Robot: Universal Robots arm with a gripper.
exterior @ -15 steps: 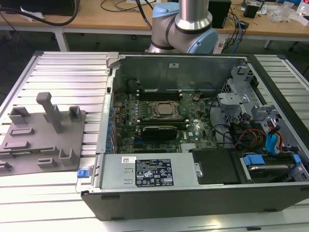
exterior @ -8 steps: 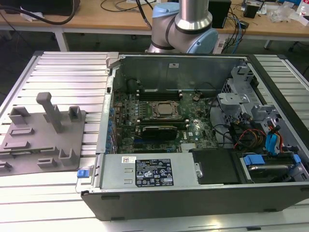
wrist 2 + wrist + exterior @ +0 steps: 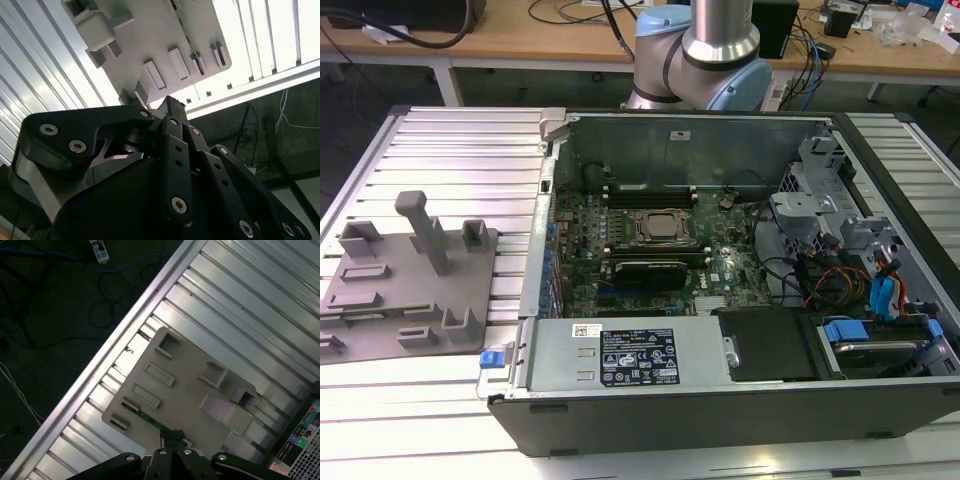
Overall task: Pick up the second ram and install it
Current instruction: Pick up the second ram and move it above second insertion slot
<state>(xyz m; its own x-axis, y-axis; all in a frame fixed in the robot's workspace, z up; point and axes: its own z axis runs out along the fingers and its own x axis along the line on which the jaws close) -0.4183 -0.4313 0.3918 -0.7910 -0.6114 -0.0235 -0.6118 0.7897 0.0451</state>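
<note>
An open computer case [image 3: 720, 420] is lying on its side on the ribbed metal table [image 3: 440, 150], with its labelled power supply [image 3: 570, 350] facing the room along the near wall. At the exterior view's left, just beside the case, a grey plastic tray [image 3: 380, 320] is sitting flat on the table with its upright post [image 3: 420, 230] standing out of it.

The second ram [image 3: 145, 416], a thin green stick, is lying along one edge of that tray, as the first wrist view shows. The gripper [image 3: 172, 436] is hanging above the tray, well clear of it. Its fingers are drawn together with no gap showing between the tips, and they are gripping nothing. In the second wrist view its black linkages are converging to a point [image 3: 172, 107] aimed at the tray's slotted edge.

Deeper inside the case, the green motherboard [image 3: 580, 215] is lying exposed. The square CPU socket [image 3: 660, 227] is sitting between long black memory slots [image 3: 650, 195]; whether any slot is filled cannot be told.

Behind the case, the arm [image 3: 720, 40] is rising from its pale blue base. Beyond it, a far table [image 3: 570, 40] is carrying loose black cables [image 3: 420, 30].
</note>
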